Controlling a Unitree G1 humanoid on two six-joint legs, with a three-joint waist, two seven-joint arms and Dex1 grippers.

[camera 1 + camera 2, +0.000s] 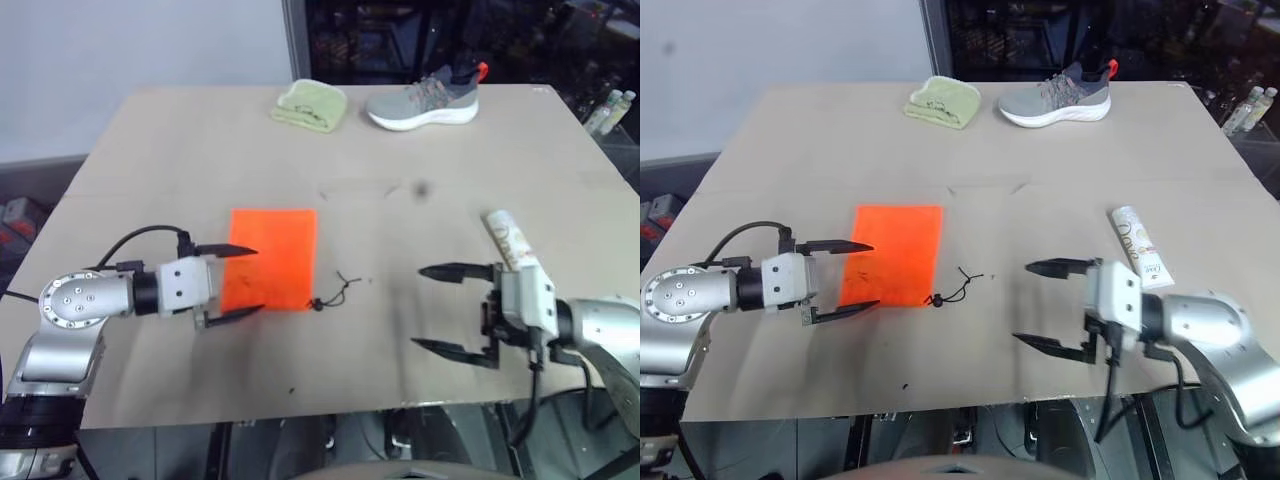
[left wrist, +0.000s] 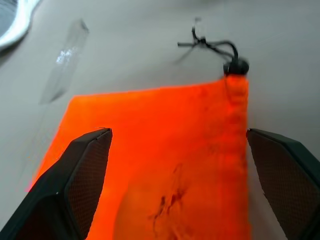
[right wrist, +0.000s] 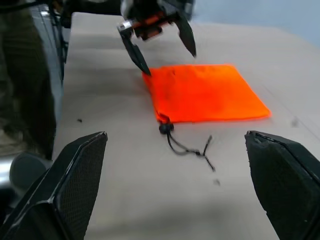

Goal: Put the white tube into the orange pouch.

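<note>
Tan table (image 1: pixel 150 150) | both grippers wide, empty | L gripper (image 1: pixel 232 283) straddles orange pouch (image 1: pixel 270 258) edge | white tube (image 1: pixel 1139 246) behind R gripper (image 1: pixel 1052 306), ungrasped | next, likely: R turns to the tube.

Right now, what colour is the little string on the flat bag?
The string is black, tied at a corner of the bright orange bag. It shows best in the right wrist view.

A tan table (image 1: pixel 180 150) stands before a pale wall (image 1: pixel 130 40) and dark glass (image 1: pixel 400 35).
</note>
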